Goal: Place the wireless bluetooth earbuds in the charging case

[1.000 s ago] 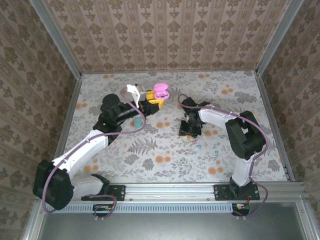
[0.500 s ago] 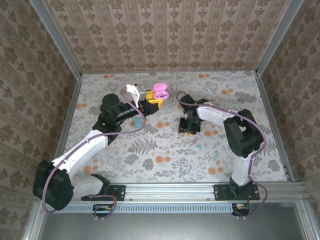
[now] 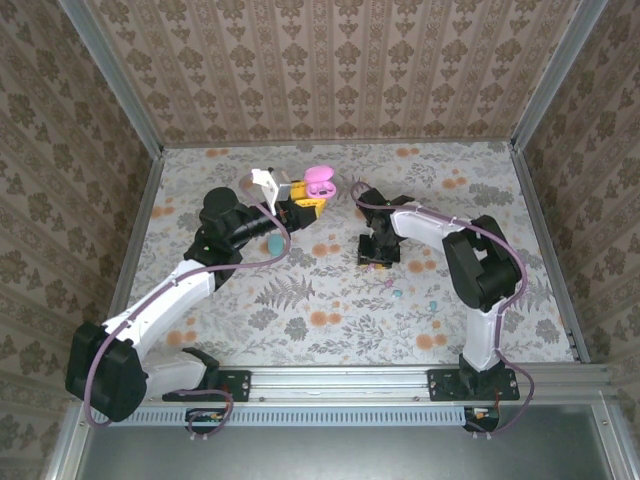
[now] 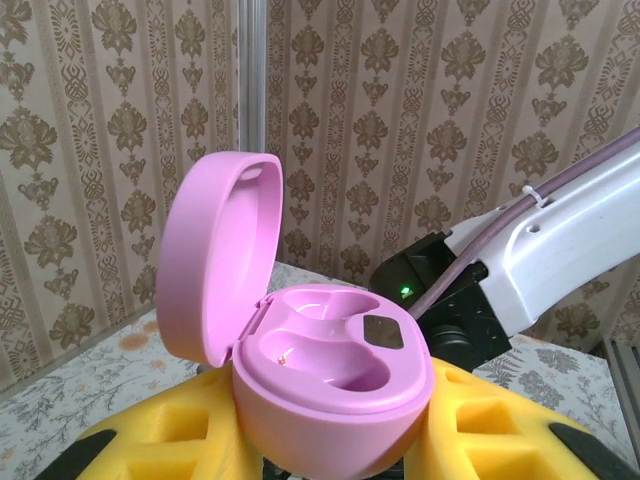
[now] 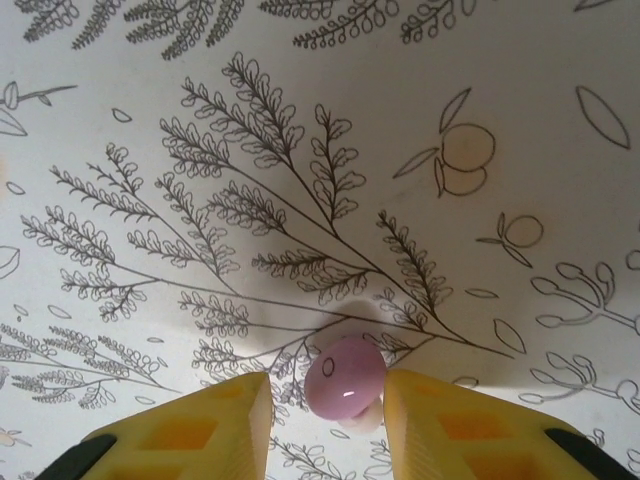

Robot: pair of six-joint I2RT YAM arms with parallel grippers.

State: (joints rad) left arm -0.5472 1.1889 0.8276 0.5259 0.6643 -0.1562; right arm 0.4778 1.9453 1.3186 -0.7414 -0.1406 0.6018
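Since a second ago the right arm (image 3: 440,230) has swung a little to the left, and the right pincer (image 3: 377,252) has crept a bit toward the back of the table (image 3: 330,335). The left arm (image 3: 180,285) has not moved.

Nearest the arm bases, one blue-green earbud (image 3: 397,294) and a second blue-green earbud (image 3: 432,304) lie loose on the flowery cloth, apart from both pincers. A little farther back, the right pincer points straight down at the table. Its two yellow fingers (image 5: 190,435) are apart, and the pink earbud (image 5: 343,385) lies on the table between them. One finger looks to be touching the bud and the other has a small gap, so the bud is not squeezed yet. Off to the left, a blue case (image 3: 272,243) lies on the cloth beside the left arm.

Farther back, the left pincer (image 4: 335,455) is clamped on the pink charging case (image 4: 335,385) and holds it up off the table. Its lid (image 4: 215,260) stands open, and both little hollows inside look empty.

I think the step now is picking up the pink bud. Next, the right fingers need to close softly on it, because it is small, round and smooth and could pop out sideways. Then it has to be lifted, carried over to the open case, and turned so it fits down into one hollow.
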